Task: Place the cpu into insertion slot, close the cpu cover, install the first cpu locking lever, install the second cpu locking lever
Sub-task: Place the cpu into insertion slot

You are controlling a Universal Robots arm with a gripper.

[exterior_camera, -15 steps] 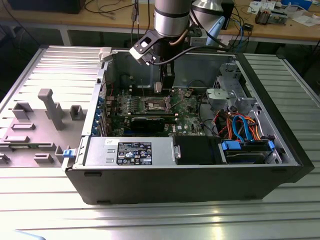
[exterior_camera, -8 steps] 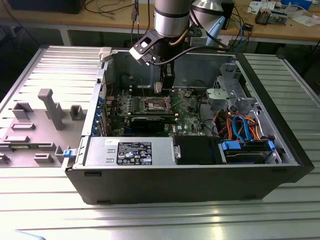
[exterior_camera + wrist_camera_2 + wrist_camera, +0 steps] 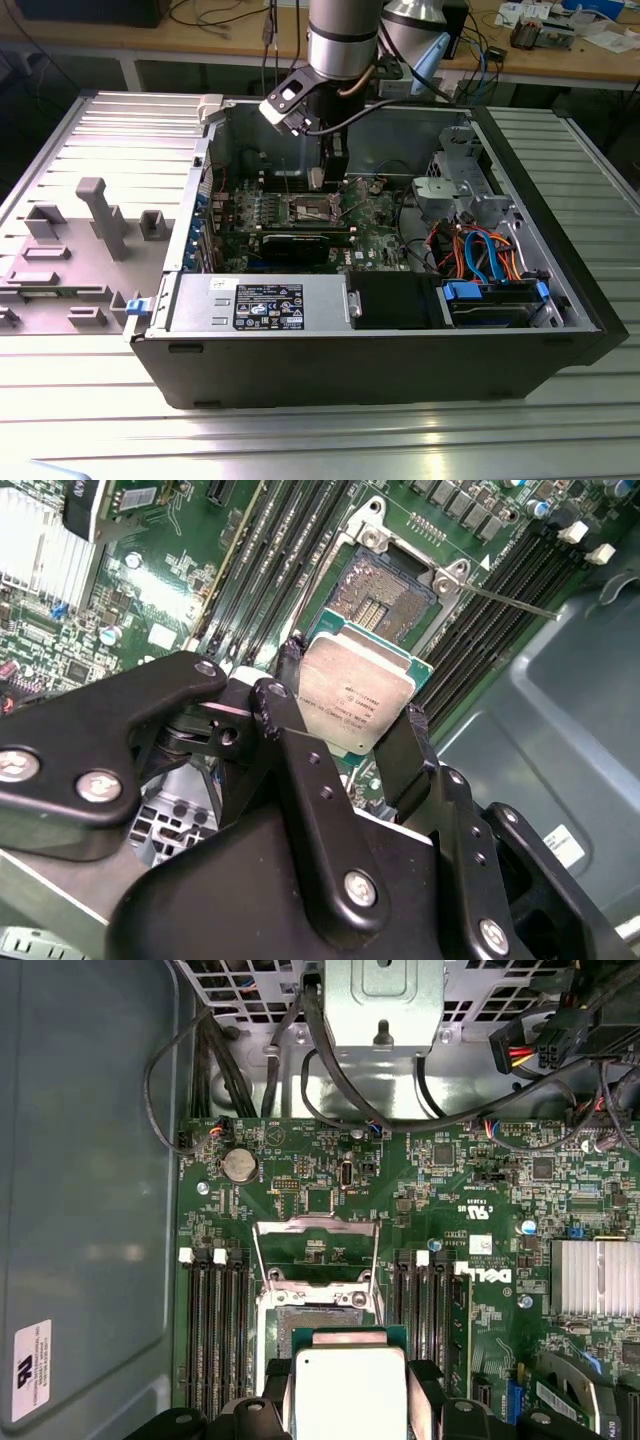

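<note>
Arm [image 3: 342, 40] vertical, wrist down inside open computer case [image 3: 400, 370]. Gripper [image 3: 352, 690] clamped on cpu [image 3: 350, 705] edges. Bare insertion slot [image 3: 385, 595] just beyond fingertips; cpu cover [image 3: 315, 1223] flipped open.

Ribbed metal table [image 3: 330, 445] fills foreground, light glare on its front slats. Wooden bench [image 3: 100, 45] runs along the back, cluttered with cables [image 3: 215, 15]. Grey fixture blocks [image 3: 100, 215] sit at the exterior view's left.

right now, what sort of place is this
Likely a robotics or electronics lab: an open computer case on a ribbed metal table, cable-strewn workbenches behind, a robot arm reaching in.
</note>
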